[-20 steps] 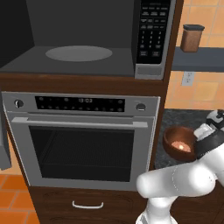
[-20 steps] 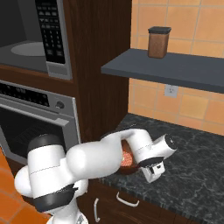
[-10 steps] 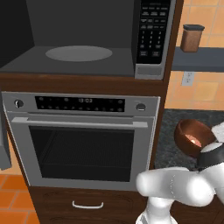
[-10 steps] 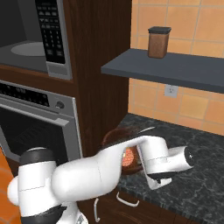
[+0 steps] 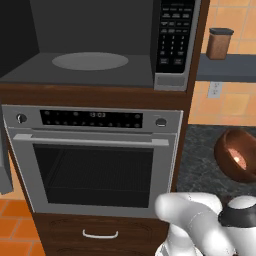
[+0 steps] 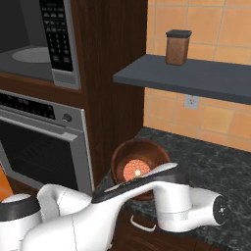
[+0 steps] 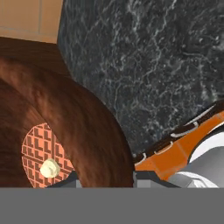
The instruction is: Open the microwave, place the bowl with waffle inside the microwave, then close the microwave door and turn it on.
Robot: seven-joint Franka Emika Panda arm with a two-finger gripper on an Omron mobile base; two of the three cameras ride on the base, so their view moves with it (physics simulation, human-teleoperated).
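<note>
Your claw (image 7: 105, 181) is clamped on the rim of the bowl with waffle (image 7: 52, 131); in the hand view the brown wall of the bowl sits right at the fingers, at the lower left of the frame. The waffle (image 7: 46, 155) lies inside, orange with a small pale lump on it.

In the right base view the bowl with waffle (image 6: 139, 166) is in the lower middle, just behind the white arm, and it is tilted so that its inside faces the camera. In the left base view it (image 5: 237, 155) hangs at the right edge, above the dark speckled counter (image 5: 202, 160) and apart from it. I judge this tilt comes from a grip on one side of the rim only, so the waffle may slide if you swing fast.

The microwave (image 5: 95, 47) is at the upper left of the left base view, its dark interior and round grey turntable exposed, so the door is already open. The keypad (image 5: 172, 35) stands to its right. Under it is the silver wall oven (image 5: 95, 160). On the shelf (image 6: 196, 76) at the upper right of the right base view stands the brown canister (image 6: 176, 46), well apart from your path. You need to lift the bowl and carry it left to the turntable.
</note>
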